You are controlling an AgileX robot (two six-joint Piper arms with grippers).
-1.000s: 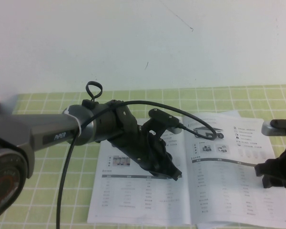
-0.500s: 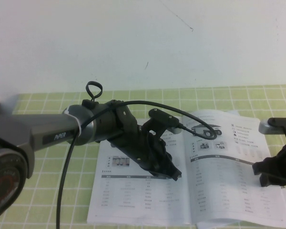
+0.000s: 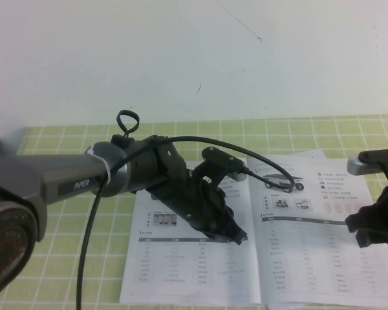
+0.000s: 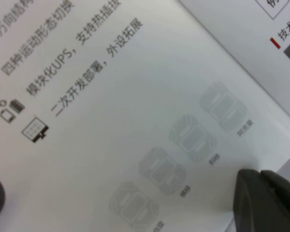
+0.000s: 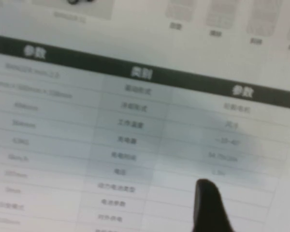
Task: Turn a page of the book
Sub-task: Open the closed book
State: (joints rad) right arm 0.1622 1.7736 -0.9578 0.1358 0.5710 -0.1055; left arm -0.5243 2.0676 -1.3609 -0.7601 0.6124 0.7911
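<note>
The book (image 3: 258,239) lies open and flat; you've no page (image 3: 330,226) lifted yet. Left gripper (image 3: 236,234) presses near the spine, right gripper (image 3: 375,226) hovers at the page's outer edge; the left claw is closed, the right one open.

The left end effector (image 3: 236,234) blocks the book (image 3: 181,271) spine — the right end effector (image 3: 368,227) crowds its outer edge.

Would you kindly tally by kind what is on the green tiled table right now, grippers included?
Booklets: 1, the open book
Grippers: 2, the left gripper over the left-hand leaf near the spine, and the right gripper at the right edge of the page
Total: 3
</note>
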